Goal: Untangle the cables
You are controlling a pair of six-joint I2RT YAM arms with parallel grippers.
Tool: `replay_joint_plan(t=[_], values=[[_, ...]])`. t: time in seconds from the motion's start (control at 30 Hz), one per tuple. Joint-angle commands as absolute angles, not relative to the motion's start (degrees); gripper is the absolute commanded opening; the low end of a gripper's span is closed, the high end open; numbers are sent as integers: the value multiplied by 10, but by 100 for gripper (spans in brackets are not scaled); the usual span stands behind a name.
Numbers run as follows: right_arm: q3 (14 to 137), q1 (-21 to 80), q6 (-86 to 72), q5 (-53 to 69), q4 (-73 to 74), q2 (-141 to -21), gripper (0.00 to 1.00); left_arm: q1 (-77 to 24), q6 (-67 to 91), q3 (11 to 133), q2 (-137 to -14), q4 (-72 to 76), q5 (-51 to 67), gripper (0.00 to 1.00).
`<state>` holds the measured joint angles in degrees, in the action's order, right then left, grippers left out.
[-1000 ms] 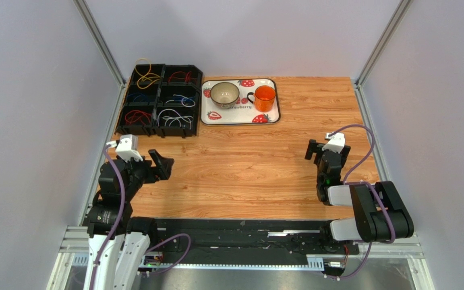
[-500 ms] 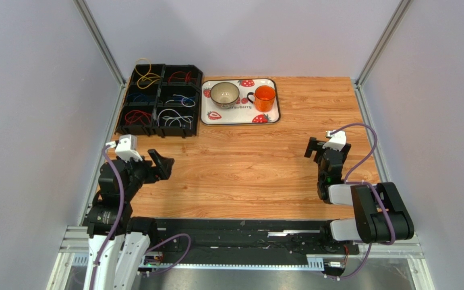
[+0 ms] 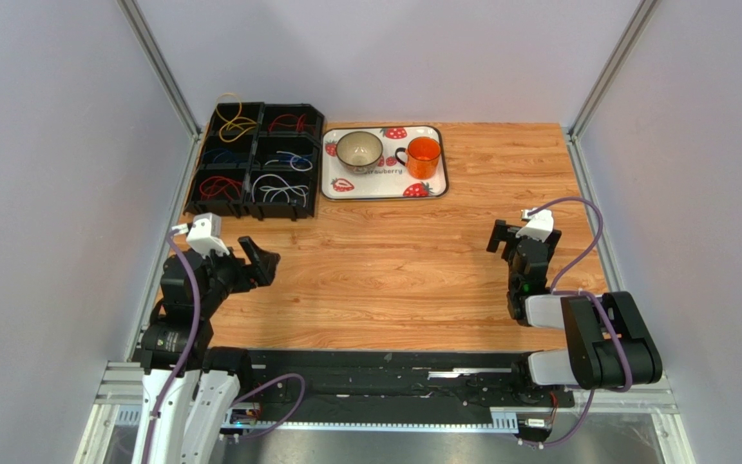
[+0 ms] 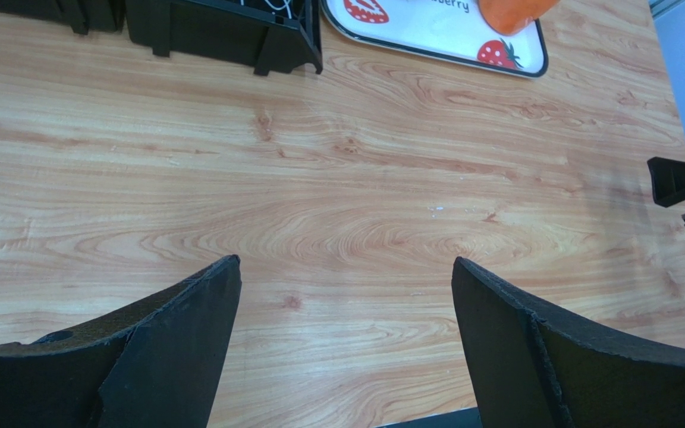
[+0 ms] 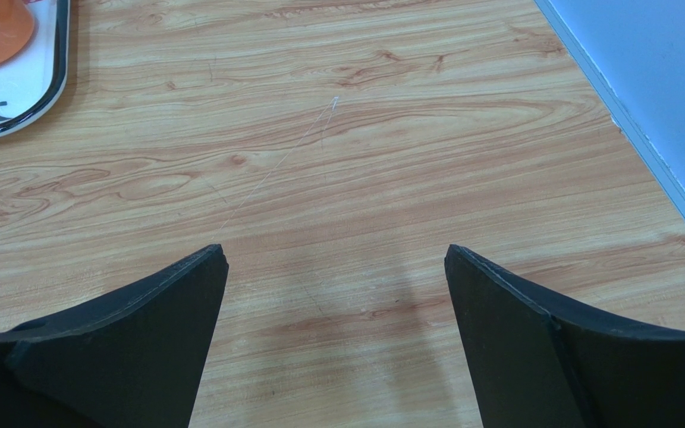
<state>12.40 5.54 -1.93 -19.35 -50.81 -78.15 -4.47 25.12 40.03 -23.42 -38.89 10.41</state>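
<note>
Cables in the bin at the far-left corner; both sets of jaws spread wide, holding nothing.
The cables (image 3: 281, 188) lie as loose loops inside a black divided bin (image 3: 253, 172) at the far-left corner of the bench (image 3: 404, 271). Yellow and red are in the back compartments, blue and white strands in the middle, red and white in front. Just right of the bin, a strawberry-print tray (image 3: 377, 186) carries a bowl (image 3: 358, 149) and an orange mug (image 3: 424, 156). Left jaws sit near the left edge and right jaws near the right edge, both well apart from the bin. Each wrist view shows only bare wood between the fingers (image 4: 176, 357).
</note>
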Motion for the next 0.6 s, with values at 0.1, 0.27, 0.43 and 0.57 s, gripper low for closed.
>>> replay_joint_plan(t=[0.1,0.27,0.43,0.57], values=[[140,54,-25,-193,-526,-770,100,-47,267,410,-250,-388,107,96],[140,53,-25,-192,-526,-770,100,-47,269,412,-259,-388,114,96],[141,53,-27,-192,-524,-771,100,-47,266,413,-259,-391,115,97],[141,52,-26,-192,-525,-771,100,-47,267,413,-256,-391,116,97]])
